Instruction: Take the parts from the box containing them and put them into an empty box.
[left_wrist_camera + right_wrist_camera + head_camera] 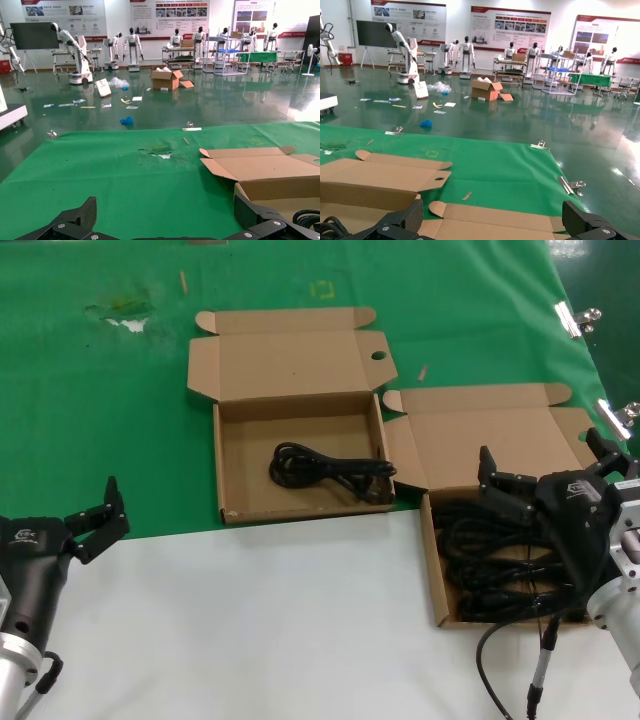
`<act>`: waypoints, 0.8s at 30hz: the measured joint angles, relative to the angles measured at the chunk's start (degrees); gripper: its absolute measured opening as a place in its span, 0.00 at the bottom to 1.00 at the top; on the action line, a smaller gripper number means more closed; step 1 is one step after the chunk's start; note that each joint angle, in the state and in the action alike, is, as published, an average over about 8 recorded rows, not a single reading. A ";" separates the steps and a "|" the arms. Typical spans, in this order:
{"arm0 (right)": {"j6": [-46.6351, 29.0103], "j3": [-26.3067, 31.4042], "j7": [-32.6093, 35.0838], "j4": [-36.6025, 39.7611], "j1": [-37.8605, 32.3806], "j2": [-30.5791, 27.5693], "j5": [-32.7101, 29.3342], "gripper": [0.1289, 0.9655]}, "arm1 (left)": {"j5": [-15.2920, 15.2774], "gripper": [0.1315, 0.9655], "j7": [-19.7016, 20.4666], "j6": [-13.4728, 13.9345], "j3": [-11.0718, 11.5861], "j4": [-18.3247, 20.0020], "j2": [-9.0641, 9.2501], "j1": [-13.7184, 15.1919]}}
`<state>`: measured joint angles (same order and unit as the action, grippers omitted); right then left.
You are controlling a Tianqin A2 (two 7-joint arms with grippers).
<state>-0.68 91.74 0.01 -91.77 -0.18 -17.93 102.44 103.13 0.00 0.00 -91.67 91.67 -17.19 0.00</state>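
Nearest to the head camera is the right end effector (548,472), black with its fingers spread apart and grasping nothing, hovering over the shallow brown cardboard box full of cords (436,570) at the right side of the table (260,620). The black coiled power cords (490,560) lie directly under it, their long axis running mostly left to right, so the right arm is clearly the nearer one. One black cord bundle (330,470) already lies in the second brown cardboard box (222,460), to the left on the green cloth (100,420). The left end effector (96,520) waits released, well apart. The right arm hides part of the pile, so I cannot count the cords.
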 joint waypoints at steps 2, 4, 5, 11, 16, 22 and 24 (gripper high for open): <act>0.00 0.00 0.00 0.00 0.00 0.00 0.00 1.00 | 0.00 1.00 0.00 0.00 0.00 0.00 0.00 0.00; 0.00 0.00 0.00 0.00 0.00 0.00 0.00 1.00 | -0.01 1.00 0.00 0.00 0.00 0.00 0.00 0.00; 0.00 0.00 0.00 0.00 0.00 0.00 0.00 1.00 | -0.01 1.00 0.00 0.00 0.00 0.00 0.00 0.00; 0.00 0.00 0.00 0.00 0.00 0.00 0.00 1.00 | 0.00 1.00 0.00 0.00 0.00 0.00 0.00 0.00; 0.00 0.00 0.00 0.00 0.00 0.00 0.00 1.00 | 0.00 1.00 0.00 0.00 0.00 0.00 0.00 0.00; 0.00 0.00 0.00 0.00 0.00 0.00 0.00 1.00 | 0.00 1.00 0.00 0.00 0.00 0.00 0.00 0.00; 0.00 0.00 0.00 0.00 0.00 0.00 0.00 1.00 | 0.00 1.00 0.00 0.00 0.00 0.00 0.00 0.00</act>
<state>-0.68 91.74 0.01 -91.77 -0.18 -17.93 102.44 103.13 0.00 0.00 -91.67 91.67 -17.19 0.00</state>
